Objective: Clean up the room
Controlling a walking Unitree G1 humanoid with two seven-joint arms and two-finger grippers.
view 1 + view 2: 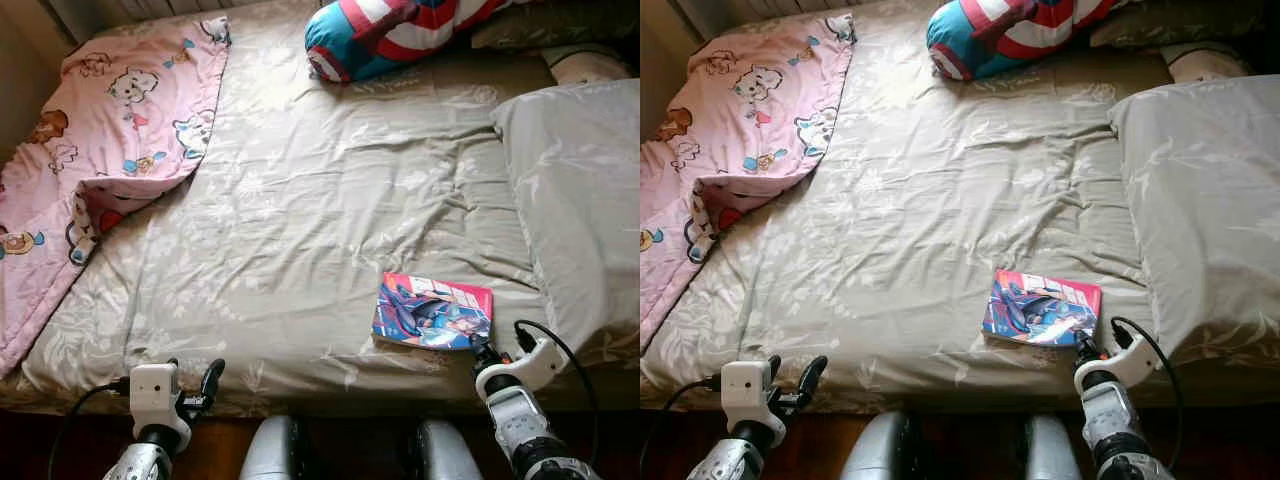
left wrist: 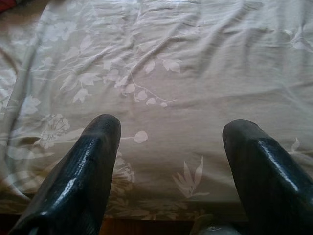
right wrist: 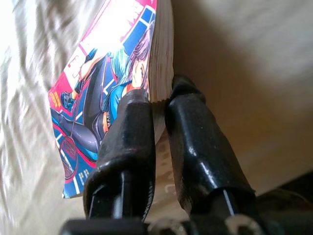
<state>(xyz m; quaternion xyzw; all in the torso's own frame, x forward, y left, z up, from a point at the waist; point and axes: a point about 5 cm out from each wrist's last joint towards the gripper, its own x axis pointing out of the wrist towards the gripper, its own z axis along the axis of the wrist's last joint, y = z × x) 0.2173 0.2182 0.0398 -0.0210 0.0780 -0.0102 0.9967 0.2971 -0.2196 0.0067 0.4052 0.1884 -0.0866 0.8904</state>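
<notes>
1. I see the comic book (image 1: 433, 311) on the bed (image 1: 300, 230), near its front edge — right of centre.
2. The blanket (image 1: 90, 130) lies left; the pillow (image 1: 580, 200) right.
3. The cushion (image 1: 390, 30) lies behind, at the far edge.

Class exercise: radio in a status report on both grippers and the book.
Right gripper shut on comic book at its near edge. Left gripper open over the bedsheet. Nothing in the way.

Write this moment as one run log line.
right claw: shut on comic book corner | left claw: open, above bed sheet | book on bed
</notes>
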